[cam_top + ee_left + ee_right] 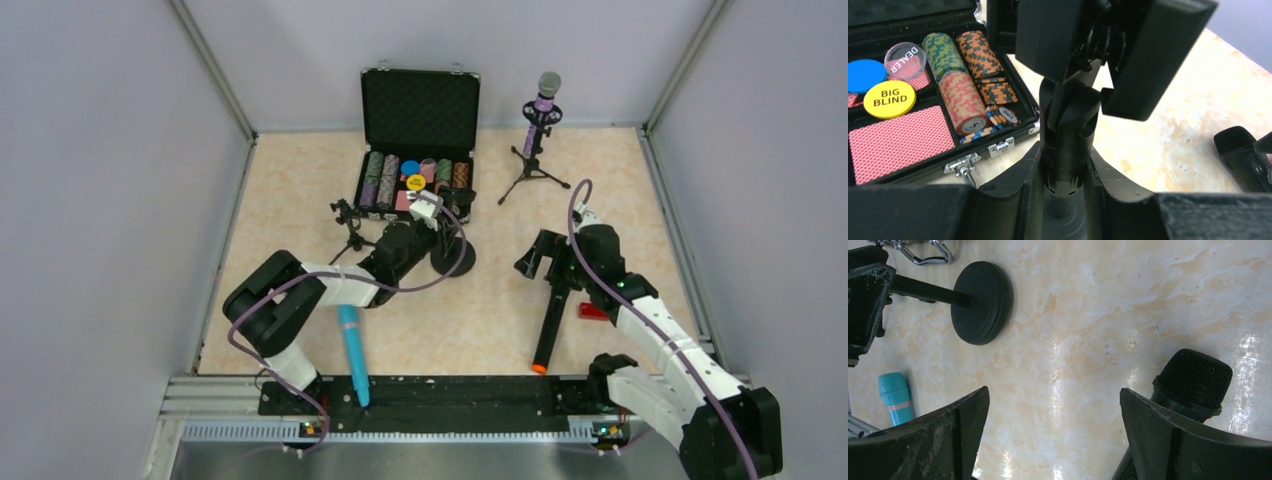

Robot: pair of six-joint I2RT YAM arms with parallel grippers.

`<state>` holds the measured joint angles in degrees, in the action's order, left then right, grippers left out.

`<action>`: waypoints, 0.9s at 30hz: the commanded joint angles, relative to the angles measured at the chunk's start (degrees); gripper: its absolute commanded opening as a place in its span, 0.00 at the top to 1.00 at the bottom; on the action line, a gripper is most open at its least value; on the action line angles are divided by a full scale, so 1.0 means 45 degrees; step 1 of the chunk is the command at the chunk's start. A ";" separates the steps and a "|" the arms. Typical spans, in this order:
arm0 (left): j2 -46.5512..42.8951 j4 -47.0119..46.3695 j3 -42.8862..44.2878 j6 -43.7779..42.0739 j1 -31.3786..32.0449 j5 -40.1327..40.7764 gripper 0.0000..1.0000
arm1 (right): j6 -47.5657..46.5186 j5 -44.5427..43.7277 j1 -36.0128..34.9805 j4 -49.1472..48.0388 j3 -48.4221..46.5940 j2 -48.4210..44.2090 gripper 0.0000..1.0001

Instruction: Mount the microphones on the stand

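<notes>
Open black case (pixel 420 108) holds striped chip stacks (pixel 962 102), a yellow "BIG BLIND" disc (pixel 889 99) and a clear "DEALER" disc (pixel 906 56); left gripper (pixel 1062 196) is clenched on the round-base stand (pixel 1068 125); right gripper (pixel 1053 440) is spread wide by the mesh head of the black microphone (pixel 1193 377); turquoise microphone (pixel 352 350) lies by the left arm's base; purple microphone (pixel 543 100) sits in the tripod stand (pixel 530 165).

On the worktop (pixel 480 310), an open case (pixel 420 110) sits far centre. To its right a tripod stand (pixel 530 170) carries the far microphone (pixel 545 95). The round-base stand (pixel 452 255) is just near the case. The left microphone (pixel 352 350) lies at the near edge, and the right microphone (pixel 550 320) lies near right.
</notes>
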<state>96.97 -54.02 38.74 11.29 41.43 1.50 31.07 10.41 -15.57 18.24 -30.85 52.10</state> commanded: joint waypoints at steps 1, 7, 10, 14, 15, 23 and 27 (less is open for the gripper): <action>-0.1216 0.0856 -0.0047 0.0345 0.0843 0.1899 1.00 | -0.0055 -0.0176 0.0032 -0.0081 -0.0530 -0.0211 0.01; -0.1912 0.1565 -0.0236 0.0087 0.2265 0.3896 1.00 | -0.0011 -0.0042 0.0040 -0.0032 -0.0547 -0.0197 0.01; -0.1905 0.0861 -0.0523 -0.0010 0.2651 0.3532 1.00 | -0.0016 -0.0049 0.0043 0.0027 -0.0533 -0.0262 0.01; -0.1603 0.0020 -0.0672 -0.0316 0.2746 0.1636 1.00 | -0.0037 -0.0080 0.0042 0.0060 -0.0542 -0.0368 0.01; -0.1541 -0.0009 -0.0637 -0.0369 0.2746 0.1181 1.00 | -0.0045 -0.0087 0.0030 0.0064 -0.0548 -0.0349 0.01; -0.1420 -0.0469 -0.0756 -0.1031 0.2727 -0.2048 1.00 | -0.0143 -0.0107 0.0041 0.0038 -0.0546 -0.0309 0.01; -0.1557 -0.0004 -0.0645 -0.1452 0.2727 -0.3092 1.00 | -0.0181 -0.0049 0.0025 -0.0025 -0.0538 -0.0200 0.01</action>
<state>91.02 -48.49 35.29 6.98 53.47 -4.58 31.03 10.35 -15.57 18.94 -30.87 51.70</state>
